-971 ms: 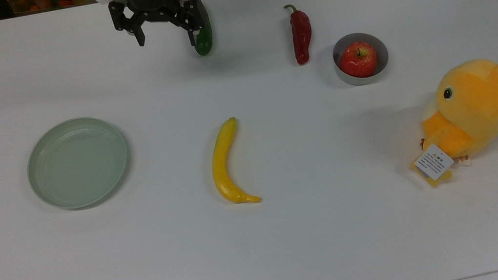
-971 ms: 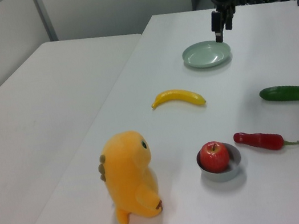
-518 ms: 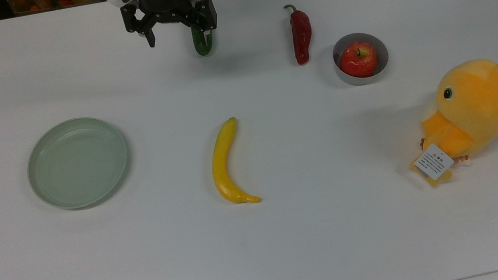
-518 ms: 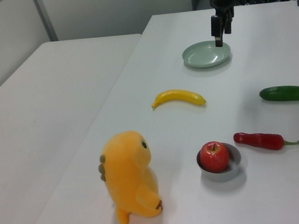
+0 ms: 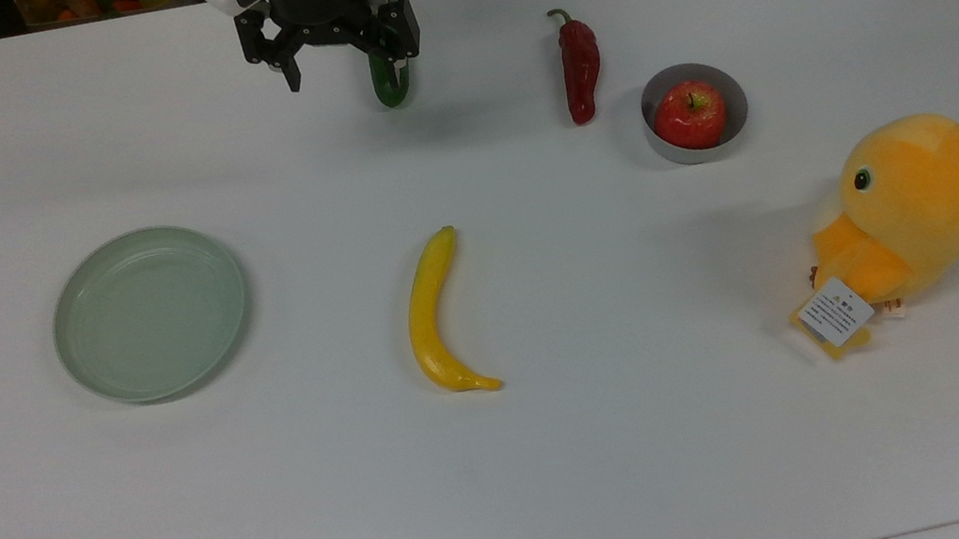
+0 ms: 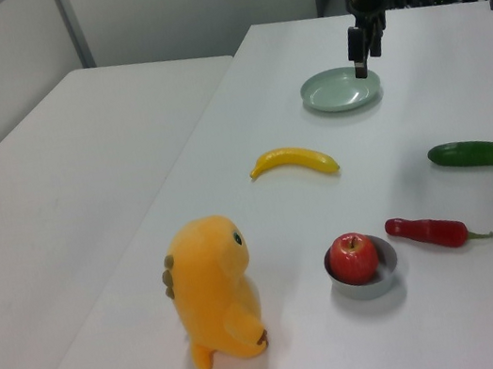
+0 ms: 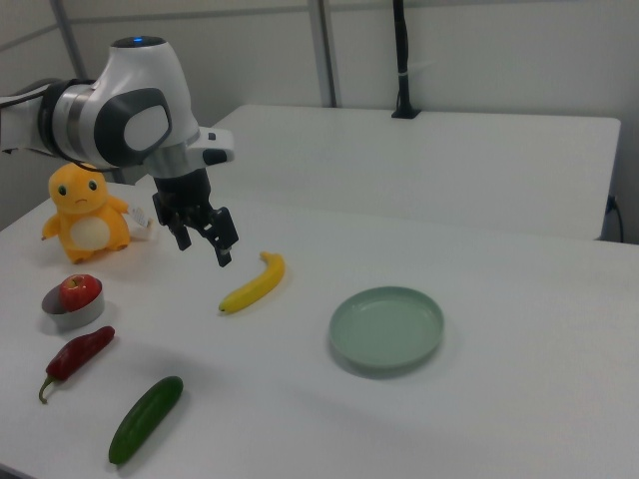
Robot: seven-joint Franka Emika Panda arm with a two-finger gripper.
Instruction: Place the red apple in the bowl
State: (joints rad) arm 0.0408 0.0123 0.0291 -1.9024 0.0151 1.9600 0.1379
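Hidden parts: in the top view the gripper is covering most of the green cucumber; the arm's upper part is running off the frame's top edge.
Cucumber, other views: it is lying whole and flat on the counter.
Fingers: they are standing spread apart and gripping nothing; in the right view both fingertips are pointing down, clear of the counter.
Red apple: the red apple is sitting inside the bowl, stem up.
Apple relative to fingers: it is lying well apart from them, toward the top view's right.
Chili pepper: the dark red chili pepper is lying just beside the bowl, on the top view's left of it.
Other items: a yellow banana is lying near the middle; a pale green plate is sitting toward the top view's left; an orange plush chick is standing toward the top view's right.
Surface: the counter is showing white and plain.
Room: a second white table is standing alongside, with pale walls behind it.
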